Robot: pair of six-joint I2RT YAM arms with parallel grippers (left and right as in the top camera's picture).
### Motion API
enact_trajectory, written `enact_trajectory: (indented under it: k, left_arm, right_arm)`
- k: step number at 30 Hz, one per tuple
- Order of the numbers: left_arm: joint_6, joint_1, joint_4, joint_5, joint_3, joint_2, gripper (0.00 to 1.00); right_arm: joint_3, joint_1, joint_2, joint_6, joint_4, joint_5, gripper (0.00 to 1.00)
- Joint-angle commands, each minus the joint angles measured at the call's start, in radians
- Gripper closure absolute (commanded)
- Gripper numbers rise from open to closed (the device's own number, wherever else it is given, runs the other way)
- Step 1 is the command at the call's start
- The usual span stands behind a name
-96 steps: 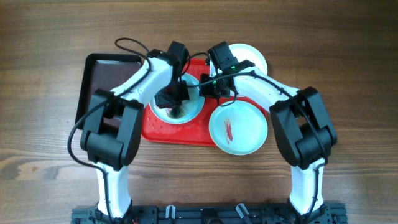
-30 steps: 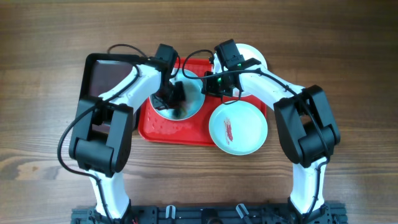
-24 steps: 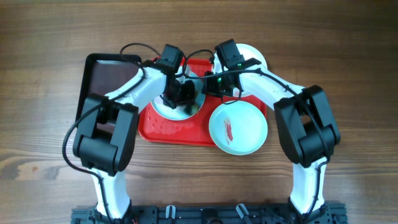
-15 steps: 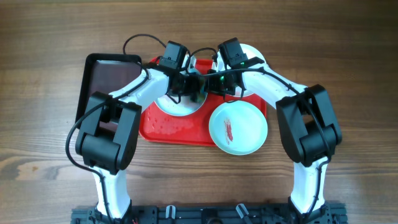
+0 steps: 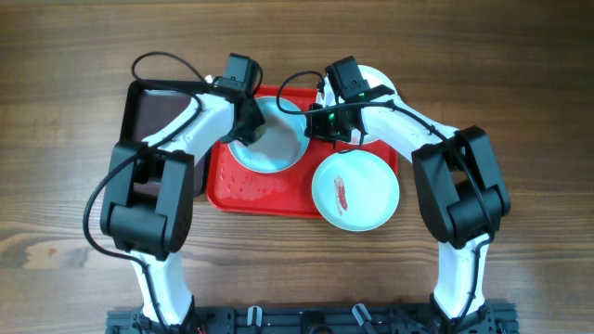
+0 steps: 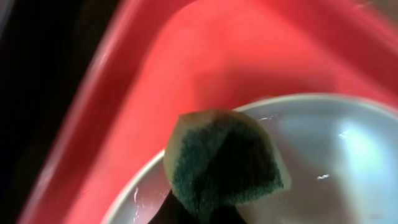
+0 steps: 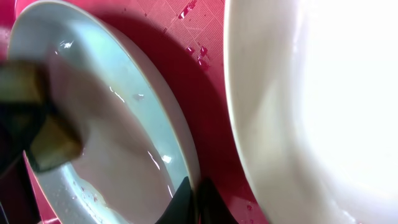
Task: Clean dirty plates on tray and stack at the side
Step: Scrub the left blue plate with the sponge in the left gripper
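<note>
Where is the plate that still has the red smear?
Overhead: the smeared plate sits on the red tray's near right corner, beside the other mint plate and nearer the robot than the white plate.

Seen from my overhead camera: a red tray (image 5: 255, 192) with a dotted texture carries a pale mint-blue plate (image 5: 278, 148). A second mint plate (image 5: 369, 199) is streaked red at centre. Around them are a white plate (image 5: 382, 88), a black tray (image 5: 148, 116), a yellow-and-dark-green sponge (image 6: 221, 165) and a brown wood-grain table (image 5: 520, 74).
</note>
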Motion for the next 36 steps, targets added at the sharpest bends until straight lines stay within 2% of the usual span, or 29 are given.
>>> enact_trajectory:
  k: [1, 5, 9, 12, 18, 23, 28, 34, 36]
  left_arm:
    - [-0.036, 0.024, -0.139, 0.108, -0.077, 0.095, 0.96]
    - [0.101, 0.011, -0.2, 0.316, -0.077, 0.095, 0.96]
    - [0.235, -0.025, -0.198, 0.457, -0.077, 0.095, 0.96]
    - [0.301, -0.06, -0.167, 0.481, -0.077, 0.095, 0.96]
    - [0.323, -0.101, -0.018, 0.475, -0.077, 0.095, 0.96]
    - [0.322, -0.088, 0.047, 0.416, -0.077, 0.095, 0.96]
    - [0.32, -0.066, 0.158, 0.261, -0.077, 0.095, 0.96]
    - [0.103, -0.045, 0.213, -0.153, -0.077, 0.095, 0.96]
    - [0.067, -0.038, 0.187, -0.212, -0.077, 0.095, 0.96]
  right_arm:
    - [-0.013, -0.003, 0.028, 0.006, 0.005, -0.002, 0.96]
    - [-0.013, -0.003, 0.028, 0.006, 0.005, -0.002, 0.96]
    - [-0.013, -0.003, 0.028, 0.006, 0.005, -0.002, 0.96]
    - [-0.013, -0.003, 0.028, 0.006, 0.005, -0.002, 0.96]
    - [-0.013, -0.003, 0.028, 0.003, 0.005, -0.002, 0.96]
    - [-0.013, -0.003, 0.028, 0.003, 0.004, -0.002, 0.96]
    - [-0.013, -0.003, 0.028, 0.004, 0.005, -0.002, 0.96]
    - [-0.013, -0.003, 0.028, 0.003, 0.005, -0.002, 0.96]
    - [-0.013, -0.003, 0.028, 0.003, 0.005, -0.002, 0.96]
